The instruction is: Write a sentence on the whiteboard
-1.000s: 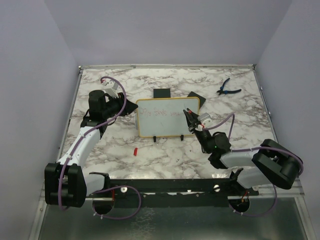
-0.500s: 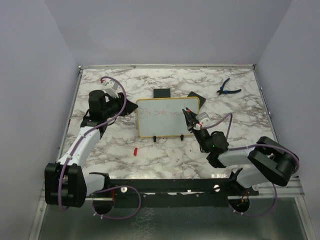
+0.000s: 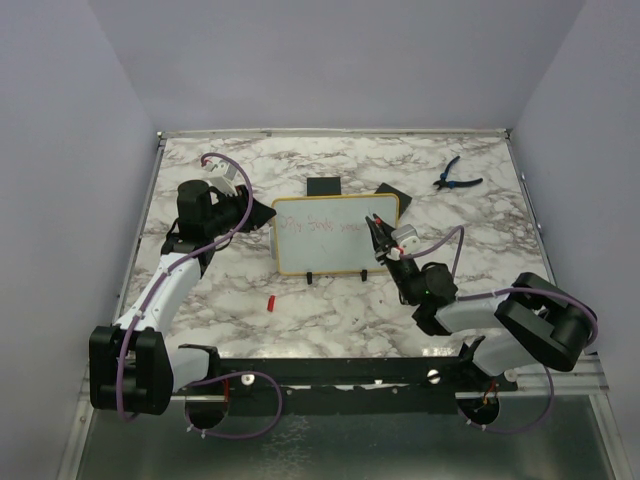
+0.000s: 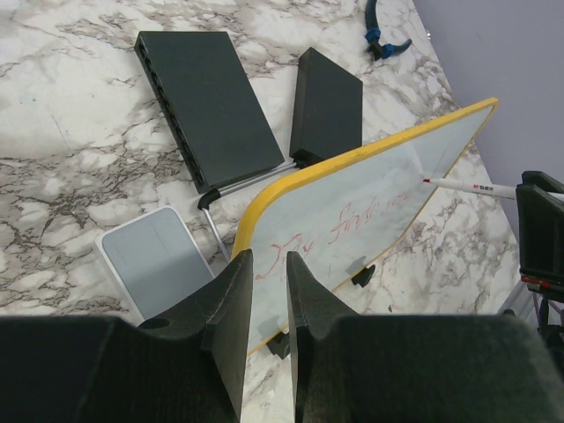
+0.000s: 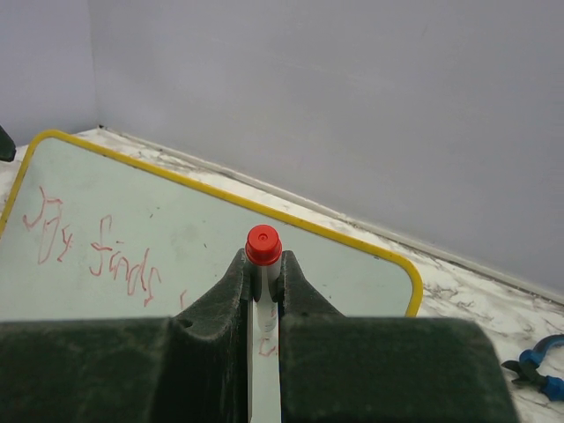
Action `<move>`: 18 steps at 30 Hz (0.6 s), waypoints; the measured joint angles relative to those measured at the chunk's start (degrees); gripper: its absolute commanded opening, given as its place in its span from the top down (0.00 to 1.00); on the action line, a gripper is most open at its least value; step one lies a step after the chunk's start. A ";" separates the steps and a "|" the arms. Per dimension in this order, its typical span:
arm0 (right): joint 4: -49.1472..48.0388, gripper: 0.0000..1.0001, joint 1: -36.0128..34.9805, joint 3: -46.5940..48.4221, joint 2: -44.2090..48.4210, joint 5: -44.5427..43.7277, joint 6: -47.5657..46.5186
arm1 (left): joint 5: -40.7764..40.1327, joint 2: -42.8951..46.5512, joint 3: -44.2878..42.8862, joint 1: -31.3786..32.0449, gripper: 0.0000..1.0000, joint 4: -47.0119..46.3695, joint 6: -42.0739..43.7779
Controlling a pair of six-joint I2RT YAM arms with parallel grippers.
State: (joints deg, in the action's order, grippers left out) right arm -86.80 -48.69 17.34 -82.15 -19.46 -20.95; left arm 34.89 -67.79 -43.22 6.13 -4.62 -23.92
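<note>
1. Top external view: the whiteboard (image 3: 335,252) stands mid-counter (image 3: 480,230) on its two black feet, leaning back, with an arm on either side.
2. The left tool (image 3: 256,213) is right at the board's left edge. The left wrist view shows its fingers (image 4: 231,308) pinched to a thin slit on that yellow-framed edge.
3. The right tool (image 3: 376,236) is clamped tight on a white marker (image 5: 263,245), whose red butt end pokes up between its fingers.
4. The marker tip touches the board's right part, just past the end of the sentence (image 4: 339,231), a faint red scribble running across the white surface.
5. The blue pliers (image 3: 456,178) lie well apart at the far right, and a small red piece (image 3: 270,301) lies in front of the board.
</note>
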 measured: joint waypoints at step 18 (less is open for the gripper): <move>-0.17 0.99 0.00 -0.15 0.11 -1.44 -1.11 | 0.00 0.00 0.00 0.00 0.77 0.00 0.00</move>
State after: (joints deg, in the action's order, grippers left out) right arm -86.98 -48.69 17.19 -82.04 -20.91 -22.06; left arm 34.89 -67.79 -43.22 6.13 -4.62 -23.92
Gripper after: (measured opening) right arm 0.082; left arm 0.233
